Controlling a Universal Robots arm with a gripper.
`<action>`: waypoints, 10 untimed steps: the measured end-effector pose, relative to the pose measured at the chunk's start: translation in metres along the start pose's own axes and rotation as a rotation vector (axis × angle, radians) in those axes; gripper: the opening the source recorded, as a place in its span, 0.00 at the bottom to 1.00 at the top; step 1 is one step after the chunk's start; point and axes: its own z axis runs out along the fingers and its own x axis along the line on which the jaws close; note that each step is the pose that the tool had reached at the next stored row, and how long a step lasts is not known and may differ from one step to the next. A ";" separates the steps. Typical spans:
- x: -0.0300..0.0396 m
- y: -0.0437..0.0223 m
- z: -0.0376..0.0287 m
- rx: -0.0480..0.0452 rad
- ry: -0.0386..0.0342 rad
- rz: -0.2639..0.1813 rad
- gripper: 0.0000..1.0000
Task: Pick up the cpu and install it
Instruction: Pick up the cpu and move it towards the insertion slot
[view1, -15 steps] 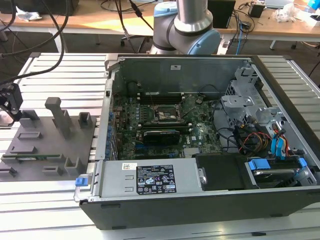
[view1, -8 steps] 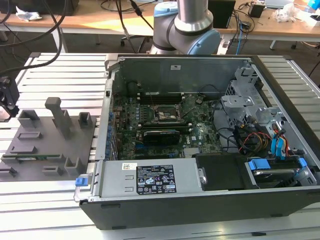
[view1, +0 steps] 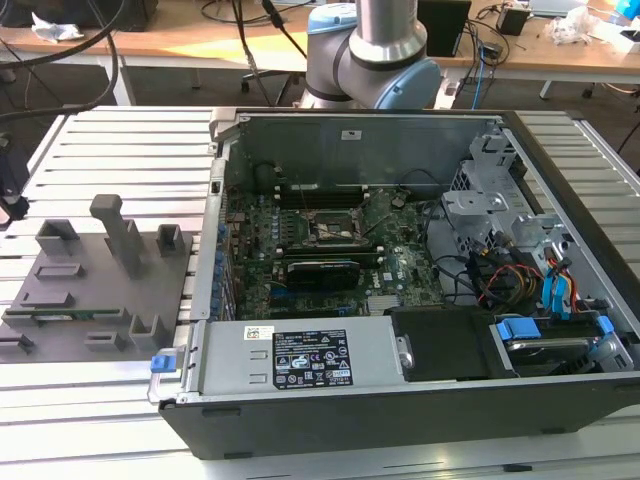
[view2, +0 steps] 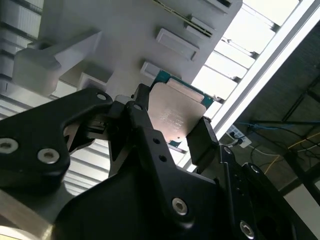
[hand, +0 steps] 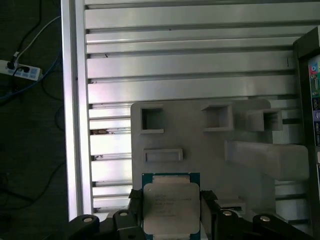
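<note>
Counted one cpu (hand: 171, 204). Noted one gripper (hand: 171, 207) with two jaws. Logged one grey fixture plate (hand: 200, 145) on one slatted table (hand: 190, 65). In the first wrist view, tallied on the plate three square open pockets (hand: 151, 120), one low rectangular frame (hand: 163, 155) and one long block (hand: 265, 157). In the exterior view, recorded one robot arm (view1: 375, 60), one open computer case (view1: 400, 428), one motherboard (view1: 300, 285), one socket frame (view1: 335, 229) and one labelled power supply (view1: 300, 360). Found one power strip (hand: 22, 71) on the floor (hand: 30, 150).
</note>
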 end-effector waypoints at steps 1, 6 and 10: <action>0.0000 0.0002 -0.0025 0.0000 0.0000 0.000 0.55; -0.0004 0.0024 -0.0233 0.0001 0.0001 0.000 0.55; -0.0009 0.0048 -0.0445 0.0000 0.0000 0.000 0.55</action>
